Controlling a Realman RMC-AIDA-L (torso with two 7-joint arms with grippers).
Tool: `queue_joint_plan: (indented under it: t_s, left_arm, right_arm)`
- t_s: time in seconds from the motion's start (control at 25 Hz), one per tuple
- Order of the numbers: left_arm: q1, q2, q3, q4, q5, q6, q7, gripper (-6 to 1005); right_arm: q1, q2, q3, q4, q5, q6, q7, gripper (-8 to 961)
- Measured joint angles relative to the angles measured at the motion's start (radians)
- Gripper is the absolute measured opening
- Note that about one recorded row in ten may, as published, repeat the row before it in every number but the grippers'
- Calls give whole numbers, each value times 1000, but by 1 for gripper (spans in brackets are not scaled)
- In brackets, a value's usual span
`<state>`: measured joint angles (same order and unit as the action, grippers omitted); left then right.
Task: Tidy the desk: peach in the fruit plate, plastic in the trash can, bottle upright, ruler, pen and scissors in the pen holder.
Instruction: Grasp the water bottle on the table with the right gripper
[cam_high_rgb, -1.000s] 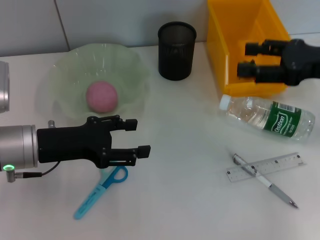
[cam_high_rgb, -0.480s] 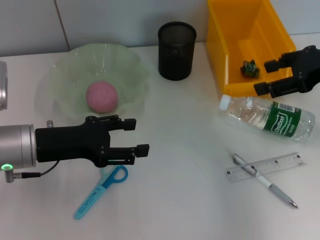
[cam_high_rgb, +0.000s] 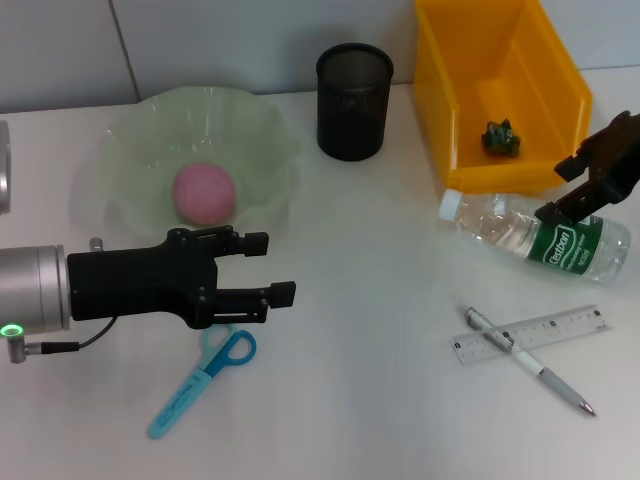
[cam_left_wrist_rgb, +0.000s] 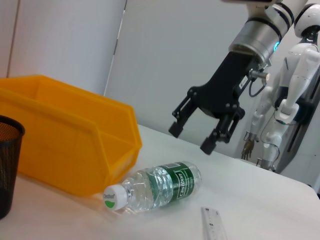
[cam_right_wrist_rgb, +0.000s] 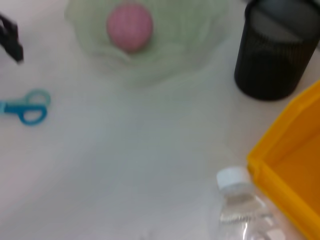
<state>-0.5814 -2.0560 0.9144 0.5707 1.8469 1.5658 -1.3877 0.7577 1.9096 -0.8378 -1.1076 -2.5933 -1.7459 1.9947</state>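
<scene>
The pink peach (cam_high_rgb: 205, 193) lies in the pale green fruit plate (cam_high_rgb: 150, 125). A crumpled green plastic piece (cam_high_rgb: 501, 136) rests inside the yellow bin (cam_high_rgb: 440, 100). The clear bottle (cam_high_rgb: 535, 235) with a green label lies on its side in front of the bin. My right gripper (cam_high_rgb: 557, 190) hovers open just above the bottle's labelled end, holding nothing. The ruler (cam_high_rgb: 560, 328) and pen (cam_high_rgb: 530, 362) lie crossed nearer to me. Blue scissors (cam_high_rgb: 200, 385) lie below my open left gripper (cam_high_rgb: 280, 267), which is empty. The black mesh pen holder (cam_high_rgb: 353, 100) stands at the back.
The left wrist view shows the bottle (cam_left_wrist_rgb: 155, 186) beside the yellow bin (cam_left_wrist_rgb: 75, 150), with the right gripper (cam_left_wrist_rgb: 192, 137) open above it. The right wrist view shows the peach (cam_right_wrist_rgb: 130, 26), pen holder (cam_right_wrist_rgb: 280, 50) and scissors (cam_right_wrist_rgb: 25, 106).
My right gripper has moved out of the yellow bin, rightward and toward me, down over the bottle; the plastic piece now shows in the bin. The left arm has barely shifted.
</scene>
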Motion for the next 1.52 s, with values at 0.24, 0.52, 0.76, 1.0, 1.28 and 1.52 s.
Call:
queue_joint_plan:
  t_s: [0.24, 0.52, 0.76, 1.0, 1.28, 1.52]
  left_arm:
    - [1, 0, -2, 0, 0, 3, -1, 810]
    - [1, -1, -2, 0, 0, 3, -1, 809]
    - [2, -4, -2, 0, 0, 3, 0, 809]
    - [2, -4, -2, -1, 0, 3, 4, 809]
    - [3, -4, -2, -1, 0, 3, 7, 809]
    - [3, -4, -1, 0, 0, 4, 7, 809]
  right_arm:
    - [58, 25, -41, 53, -143, 36, 11, 780]
    - [66, 41, -81, 87, -190, 101, 19, 780]
    - [61, 59, -108, 116, -220, 162, 19, 780]
    - [58, 68, -111, 121, -235, 185, 19, 780]
    - [61, 77, -112, 121, -258, 197, 20, 780]
    - [61, 78, -112, 121, -261, 201, 21, 780]
